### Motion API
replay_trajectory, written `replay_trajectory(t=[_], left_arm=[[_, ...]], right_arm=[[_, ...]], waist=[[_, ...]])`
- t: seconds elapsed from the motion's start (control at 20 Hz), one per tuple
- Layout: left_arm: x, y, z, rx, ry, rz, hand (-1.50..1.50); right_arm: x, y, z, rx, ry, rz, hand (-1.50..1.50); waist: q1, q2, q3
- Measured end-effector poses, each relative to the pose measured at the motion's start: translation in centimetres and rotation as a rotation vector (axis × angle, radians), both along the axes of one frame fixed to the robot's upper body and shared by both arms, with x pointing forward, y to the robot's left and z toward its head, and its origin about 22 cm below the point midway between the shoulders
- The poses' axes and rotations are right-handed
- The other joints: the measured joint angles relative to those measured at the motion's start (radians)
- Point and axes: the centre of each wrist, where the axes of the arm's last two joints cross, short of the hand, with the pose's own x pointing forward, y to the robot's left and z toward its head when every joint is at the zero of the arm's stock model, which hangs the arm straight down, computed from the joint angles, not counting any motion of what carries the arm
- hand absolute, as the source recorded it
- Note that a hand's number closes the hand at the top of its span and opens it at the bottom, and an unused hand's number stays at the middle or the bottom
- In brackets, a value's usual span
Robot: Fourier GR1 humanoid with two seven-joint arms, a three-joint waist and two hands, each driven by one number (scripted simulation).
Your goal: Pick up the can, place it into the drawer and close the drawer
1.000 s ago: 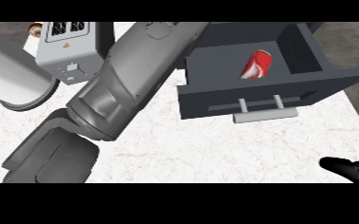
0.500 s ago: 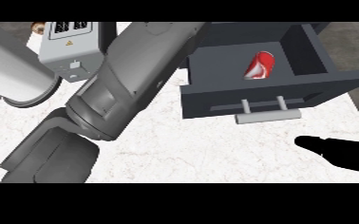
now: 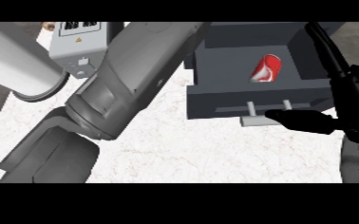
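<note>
The dark grey drawer (image 3: 210, 102) stands open at the upper right of the head view. A red can (image 3: 266, 69) lies on its side inside it, tilted. My right hand (image 3: 308, 121) comes in from the right edge with straight fingers; one fingertip (image 3: 277, 116) is at the drawer's front, right by the pale handle (image 3: 256, 121). Another long finger (image 3: 331, 61) stretches up along the drawer's right wall. My left forearm (image 3: 133, 85) crosses the left half of the view toward the top; its hand does not show.
A grey box with a warning label (image 3: 77, 47) stands at the upper left, with a white cylinder (image 3: 24, 71) beside it. The white marbled counter (image 3: 203, 152) lies in front of the drawer.
My right hand has risen from the lower right corner to the drawer's front by the handle. The can stays lying in the drawer. The left forearm has hardly moved.
</note>
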Motion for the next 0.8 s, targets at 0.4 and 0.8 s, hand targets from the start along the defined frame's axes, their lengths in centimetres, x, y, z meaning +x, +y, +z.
replay_trajectory(t=[0.4,0.8], left_arm=[[0.5,0.8,0.2,0.014,0.006,-0.017,-1.5],[1.0,2.6,0.9,-0.002,0.011,-0.016,-1.5]], right_arm=[[4.4,2.3,-3.9,-0.213,0.03,-0.05,-1.5],[9.1,4.0,-8.1,-0.323,0.022,-0.096,-1.5]], waist=[[0.037,-0.009,-0.001],[0.069,-0.018,-0.001]])
